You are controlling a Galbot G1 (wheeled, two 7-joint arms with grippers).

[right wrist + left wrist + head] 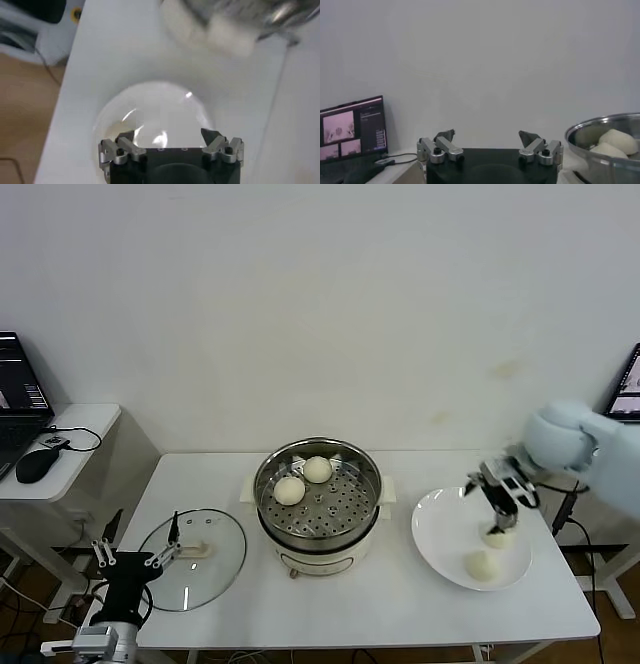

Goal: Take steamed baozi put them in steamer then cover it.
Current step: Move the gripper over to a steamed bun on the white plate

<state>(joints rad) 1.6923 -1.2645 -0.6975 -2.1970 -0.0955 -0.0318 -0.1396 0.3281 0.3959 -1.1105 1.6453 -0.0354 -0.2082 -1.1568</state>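
Observation:
The steamer (pixel 318 509) stands mid-table with two baozi (pixel 290 490) (pixel 318 469) on its perforated tray. Two more baozi (pixel 497 536) (pixel 483 564) lie on a white plate (pixel 440 529) at the right. My right gripper (pixel 500 506) is open and is moving well above the plate. In the right wrist view its open gripper (pixel 167 134) shows over the bare plate (pixel 155 105), with no baozi seen between them. The glass cover (pixel 215 569) lies flat at the left. My left gripper (pixel 135 552) is parked open beside it; its view shows its open gripper (pixel 487 137) and the steamer (pixel 600 131).
A side table (pixel 85 424) at the far left holds a laptop (pixel 20 399) and a mouse (pixel 38 466). A screen (pixel 628 384) stands at the right edge. The table's front edge (pixel 380 644) runs just below the plate and the cover.

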